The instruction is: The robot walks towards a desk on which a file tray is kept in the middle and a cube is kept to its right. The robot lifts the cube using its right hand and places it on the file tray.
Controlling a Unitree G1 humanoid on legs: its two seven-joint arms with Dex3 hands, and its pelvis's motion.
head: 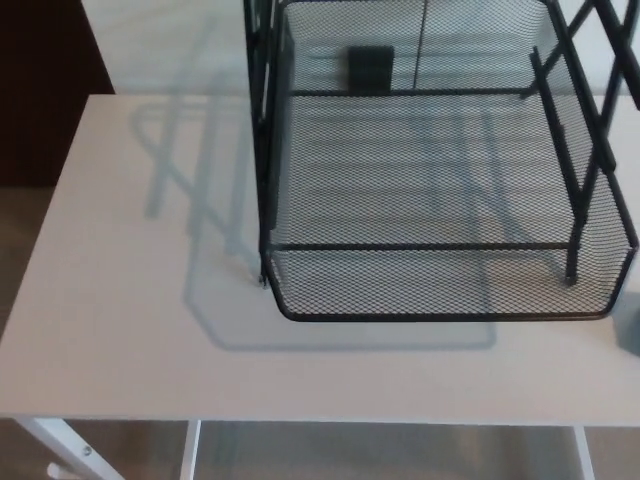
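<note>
You're looking at what reads as an office or study. A plain white tabletop point(130, 300) on thin white metal legs point(60, 445) carries a black wire-mesh file tray point(440, 300), and a brownish floor point(20, 230) shows past the tabletop's left edge.

L hand and R hand both not in view.

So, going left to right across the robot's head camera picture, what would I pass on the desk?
Bare white desktop → black wire-mesh file tray → grey shadow cut off at the right edge.
</note>
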